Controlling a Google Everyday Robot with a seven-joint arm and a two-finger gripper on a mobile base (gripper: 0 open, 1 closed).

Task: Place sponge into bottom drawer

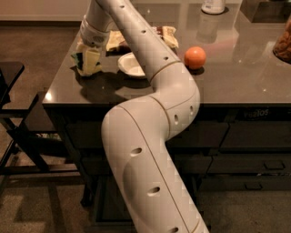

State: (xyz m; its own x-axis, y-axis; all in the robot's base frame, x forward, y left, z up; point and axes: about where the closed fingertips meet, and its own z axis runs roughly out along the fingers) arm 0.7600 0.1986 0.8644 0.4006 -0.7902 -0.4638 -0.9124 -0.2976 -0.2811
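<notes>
The sponge (89, 62), pale yellow foam with a dark green face, stands on edge just above the left end of the dark countertop (236, 82). My gripper (90, 55) comes down onto it from above and is shut on it; the wrist hides the sponge's top. Three dark drawers are stacked in the cabinet front at lower right. The bottom drawer (248, 185) is below the counter's left part, it is pulled open, and my arm covers part of it.
A white bowl (132, 64) lies right of the sponge, with crinkly snack bags (166, 34) behind it and an orange (195, 58) further right. A white container (213, 5) stands at the back. A dark chair frame (18, 136) is left of the cabinet.
</notes>
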